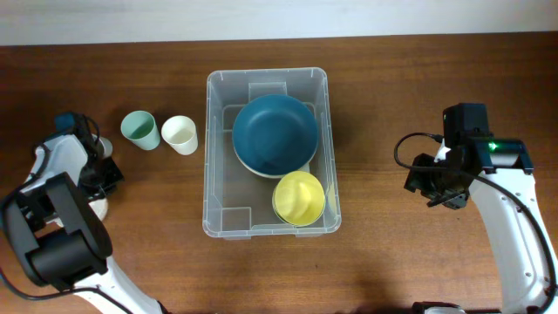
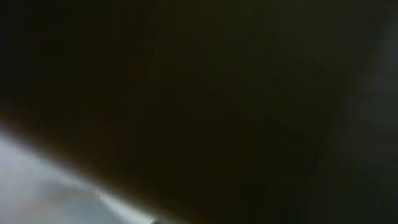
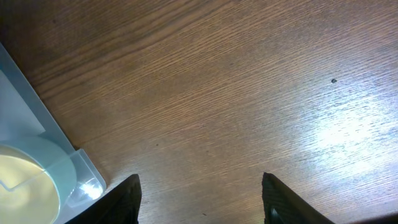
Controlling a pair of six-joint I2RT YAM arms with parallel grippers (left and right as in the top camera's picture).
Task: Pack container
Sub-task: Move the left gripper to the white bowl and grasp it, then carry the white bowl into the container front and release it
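Note:
The clear plastic container (image 1: 209,157) stands mid-table. Inside it a dark blue bowl (image 1: 275,133) lies at the far end and a yellow bowl (image 1: 299,197) at the near right corner. My right gripper (image 1: 433,185) is right of the container, over bare table. In the right wrist view it (image 3: 199,180) is open and empty, with the container's corner (image 3: 25,106) and the yellow bowl (image 3: 22,186) at the left edge. My left gripper (image 1: 103,161) is at the far left, near the cups. The left wrist view is dark and blurred, so its jaws do not show.
A teal cup (image 1: 139,130) and a cream cup (image 1: 180,135) lie side by side on the wooden table (image 1: 392,87), left of the container. A white wall edge runs along the back.

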